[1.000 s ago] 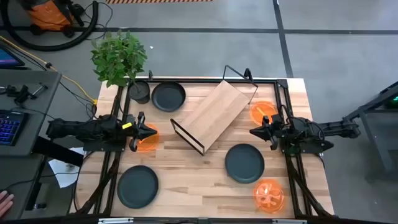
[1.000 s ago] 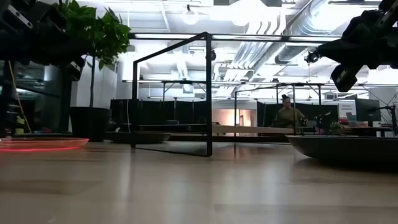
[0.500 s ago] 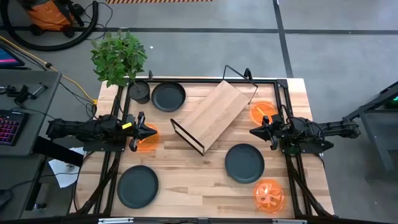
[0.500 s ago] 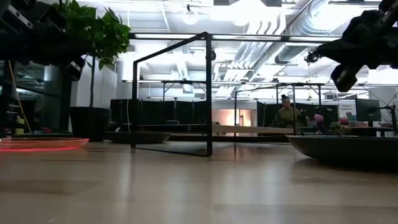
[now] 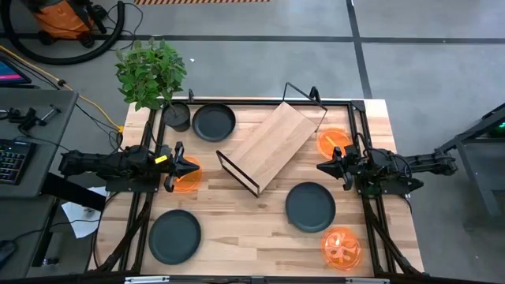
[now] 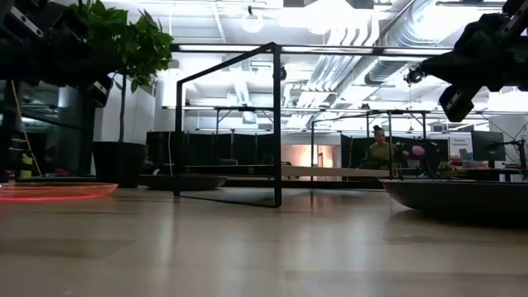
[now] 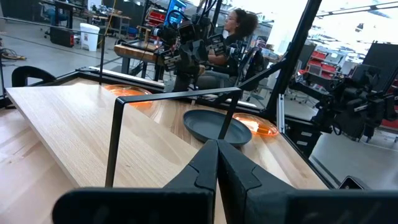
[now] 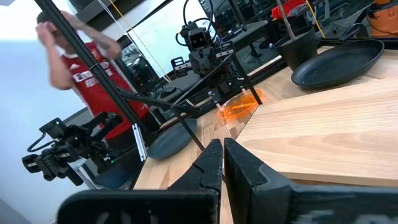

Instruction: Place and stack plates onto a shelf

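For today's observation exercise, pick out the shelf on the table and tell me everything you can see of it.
The shelf is a light wooden rectangular board on a thin black wire frame, with a looped end rising at each short side. It stands upright on the table, turned diagonally, about mid-table towards the back. Nothing lies on the board. No plate and no gripper touches it; a dark grey plate sits close to its back-left side, apart from it.
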